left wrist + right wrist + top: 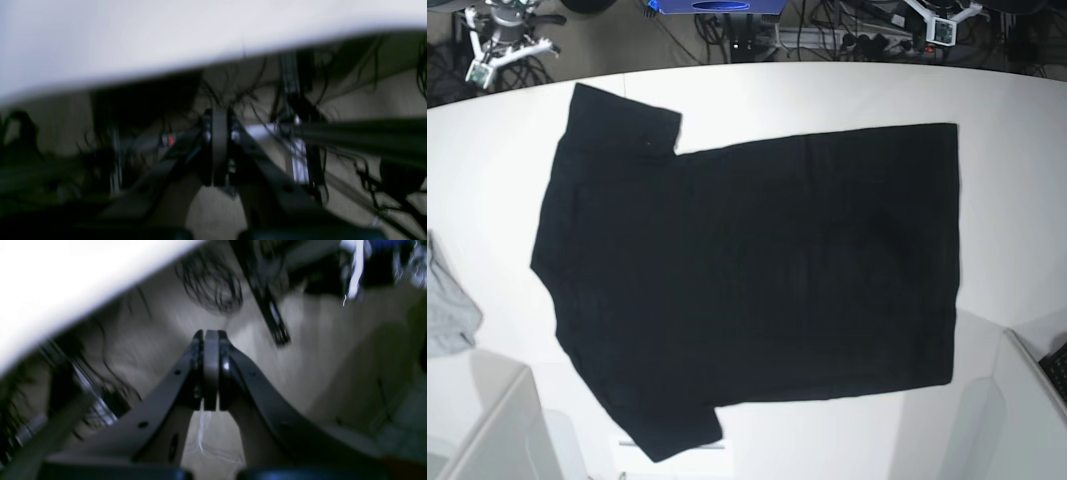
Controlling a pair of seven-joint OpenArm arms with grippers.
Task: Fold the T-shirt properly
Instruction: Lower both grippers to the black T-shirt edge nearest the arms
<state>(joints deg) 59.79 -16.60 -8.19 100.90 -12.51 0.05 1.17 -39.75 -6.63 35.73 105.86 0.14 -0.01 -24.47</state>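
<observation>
On white table [1017, 200]: black T-shirt [757, 280] spread flat, plain side up, sleeves toward grey cloth [447, 315], ready for first fold. My left gripper [219, 146] and right gripper [211, 370] fully closed, empty, moving beyond table edge, nothing gripped yet.

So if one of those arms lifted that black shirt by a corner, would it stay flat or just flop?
Probably flop: the T-shirt is thin cloth, lying limp and flat on the table, so a lifted corner would likely drape and drag the rest along. It looks light for its spread. Pushed, it would probably wrinkle rather than slide whole.
</observation>
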